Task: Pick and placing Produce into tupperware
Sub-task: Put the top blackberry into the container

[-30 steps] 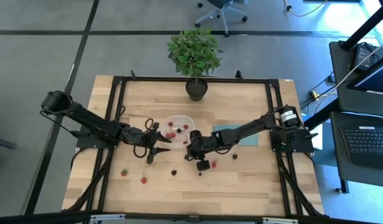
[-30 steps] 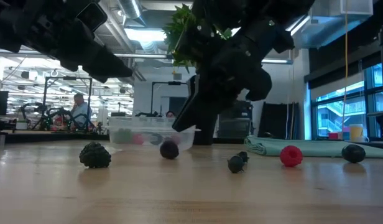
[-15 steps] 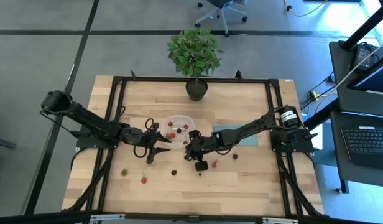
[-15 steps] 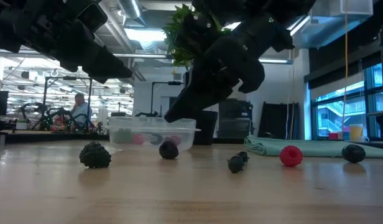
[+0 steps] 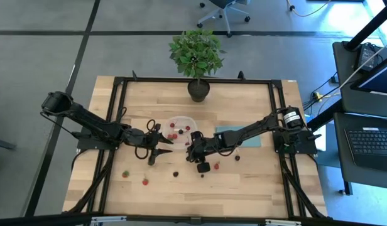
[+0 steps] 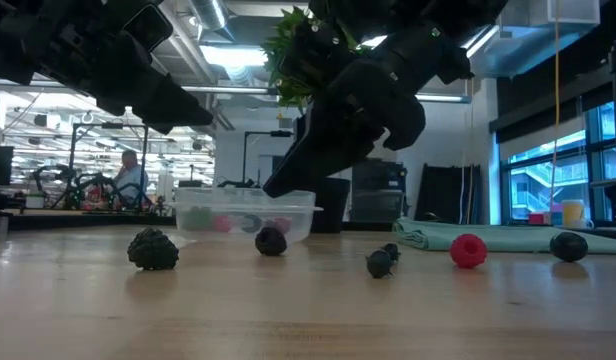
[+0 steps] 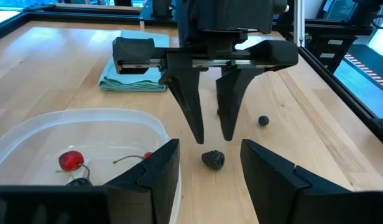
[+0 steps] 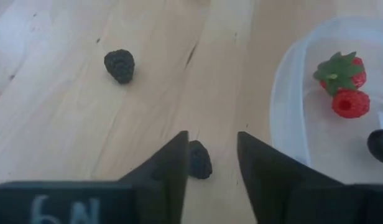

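Partly done. Already in the tub (image 5: 183, 117): a few red berries (image 8: 350, 102). Left to pick up from the worktop (image 5: 231, 100): several loose berries (image 6: 468, 250), red ones and dark ones. Right gripper (image 7: 213, 138): spread, holding nothing, hanging over a dark berry (image 8: 201, 162) just beside the tub. Left gripper (image 5: 159, 149): spread and empty too, waiting close by. Since a second ago: right gripper a bit higher, dark berry in the same spot.
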`<state>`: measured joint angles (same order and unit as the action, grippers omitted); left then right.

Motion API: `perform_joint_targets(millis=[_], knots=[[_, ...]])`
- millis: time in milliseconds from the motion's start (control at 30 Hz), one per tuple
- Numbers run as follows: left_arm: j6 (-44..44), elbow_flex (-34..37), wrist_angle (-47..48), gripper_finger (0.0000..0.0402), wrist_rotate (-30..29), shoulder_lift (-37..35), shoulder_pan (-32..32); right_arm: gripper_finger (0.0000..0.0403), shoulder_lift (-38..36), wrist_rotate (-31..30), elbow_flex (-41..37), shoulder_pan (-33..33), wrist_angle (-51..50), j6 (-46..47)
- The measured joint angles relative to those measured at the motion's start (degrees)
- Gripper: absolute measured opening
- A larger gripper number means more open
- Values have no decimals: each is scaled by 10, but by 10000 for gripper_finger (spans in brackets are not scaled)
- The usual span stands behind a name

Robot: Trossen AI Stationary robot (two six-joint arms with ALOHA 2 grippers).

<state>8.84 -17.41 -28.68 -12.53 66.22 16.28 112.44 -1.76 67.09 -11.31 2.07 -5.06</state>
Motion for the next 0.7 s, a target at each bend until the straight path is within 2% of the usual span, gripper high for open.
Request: perform_joint_targets(millis=[167, 300, 700], knots=[[0, 0, 0, 165, 0, 0, 0, 202, 0, 0, 0, 0, 4, 1], [0, 0, 0, 165, 0, 0, 0, 225, 1, 0, 0, -2, 6, -15], [0, 0, 4, 165, 0, 0, 0, 233, 51, 0, 0, -7, 43, -30]])
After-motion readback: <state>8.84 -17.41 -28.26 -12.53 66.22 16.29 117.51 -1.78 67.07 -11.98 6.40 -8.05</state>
